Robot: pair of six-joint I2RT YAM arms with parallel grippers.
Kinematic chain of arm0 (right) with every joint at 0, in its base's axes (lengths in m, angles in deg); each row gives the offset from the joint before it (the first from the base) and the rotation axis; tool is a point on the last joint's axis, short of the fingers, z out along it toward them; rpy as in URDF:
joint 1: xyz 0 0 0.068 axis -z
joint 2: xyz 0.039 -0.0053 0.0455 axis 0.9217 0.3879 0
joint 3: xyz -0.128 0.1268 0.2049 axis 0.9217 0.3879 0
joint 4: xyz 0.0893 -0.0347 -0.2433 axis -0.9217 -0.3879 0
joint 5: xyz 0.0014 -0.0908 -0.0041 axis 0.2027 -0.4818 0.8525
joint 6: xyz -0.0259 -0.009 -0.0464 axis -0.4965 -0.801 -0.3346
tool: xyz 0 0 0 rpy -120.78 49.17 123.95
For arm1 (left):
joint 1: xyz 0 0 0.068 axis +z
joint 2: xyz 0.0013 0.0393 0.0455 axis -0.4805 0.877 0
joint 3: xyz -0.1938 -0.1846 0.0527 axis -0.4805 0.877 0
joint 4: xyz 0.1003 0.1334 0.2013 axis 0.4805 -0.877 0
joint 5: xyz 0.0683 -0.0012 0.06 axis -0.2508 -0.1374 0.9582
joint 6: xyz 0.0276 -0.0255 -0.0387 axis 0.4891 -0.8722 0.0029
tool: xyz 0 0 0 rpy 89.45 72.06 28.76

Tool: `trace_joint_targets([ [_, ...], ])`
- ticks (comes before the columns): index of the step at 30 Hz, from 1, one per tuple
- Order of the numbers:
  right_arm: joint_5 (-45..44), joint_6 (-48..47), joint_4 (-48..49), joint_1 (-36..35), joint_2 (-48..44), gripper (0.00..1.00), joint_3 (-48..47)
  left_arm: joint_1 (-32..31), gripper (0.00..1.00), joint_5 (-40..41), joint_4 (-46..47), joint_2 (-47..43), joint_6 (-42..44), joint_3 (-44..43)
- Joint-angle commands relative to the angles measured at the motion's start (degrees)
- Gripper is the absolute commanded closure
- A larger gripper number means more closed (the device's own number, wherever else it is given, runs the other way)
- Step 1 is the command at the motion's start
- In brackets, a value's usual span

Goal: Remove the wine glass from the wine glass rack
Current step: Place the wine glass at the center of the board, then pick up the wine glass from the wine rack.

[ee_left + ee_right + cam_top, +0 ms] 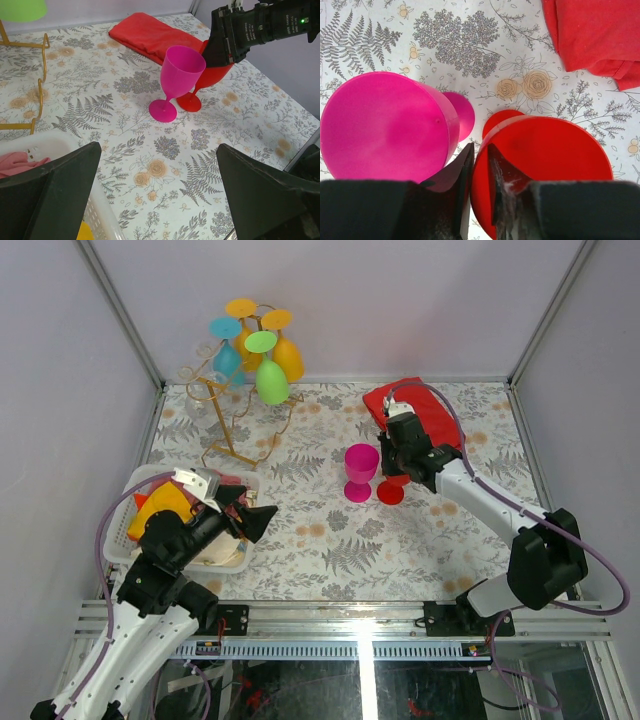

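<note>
Right of the bench's middle, your right gripper (480,152) pinched the rim of the red wine glass (547,150), whose foot rested on the bench just beside the pink glass (361,466). It was clear of the rack (224,428); only letting go seemed left. Other glasses hung there, far-left corner. Your left gripper (246,514) hung spread over the basket (140,483).

the wire rack (222,415) is gold, with a green glass (272,383), an orange glass (288,358) and a teal glass (226,362) on it, while a magenta glass (182,67) and a red glass (189,103) share the white table cover (330,540) (grey ferns, tan roses) with a red cloth (432,405) and a white basket (140,480).
</note>
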Motion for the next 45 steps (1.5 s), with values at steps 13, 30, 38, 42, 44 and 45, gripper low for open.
trace_joint_targets([
  [13, 0.11, -0.20, 1.20, 0.21, -4.64, 0.72, -3.89, 0.02, 0.00, -0.91, -0.36, 0.56, 0.76, -0.22],
  [30, 1.75, 1.95, 2.09, 0.22, -18.94, 0.43, -3.27, 0.02, 0.00, 0.37, 0.40, 0.15, -2.55, -1.98],
  [38, 14.32, 3.56, 13.23, 0.19, -28.51, 0.25, 4.61, 0.02, 0.00, 2.53, -6.32, 10.29, -7.81, -16.86],
  [42, 20.96, 3.58, 17.62, 0.26, -30.92, 0.18, 7.00, 0.02, 0.00, 5.87, -10.30, 17.68, -8.83, -26.83],
  [44, 23.16, 3.16, 18.43, 0.24, -31.24, 0.16, 7.44, 0.02, 0.00, 8.22, -12.83, 21.36, -9.39, -31.31],
  [45, 24.14, 2.66, 18.57, 0.18, -31.31, 0.15, 7.49, 0.02, 0.00, 8.92, -14.01, 23.46, -9.64, -33.46],
])
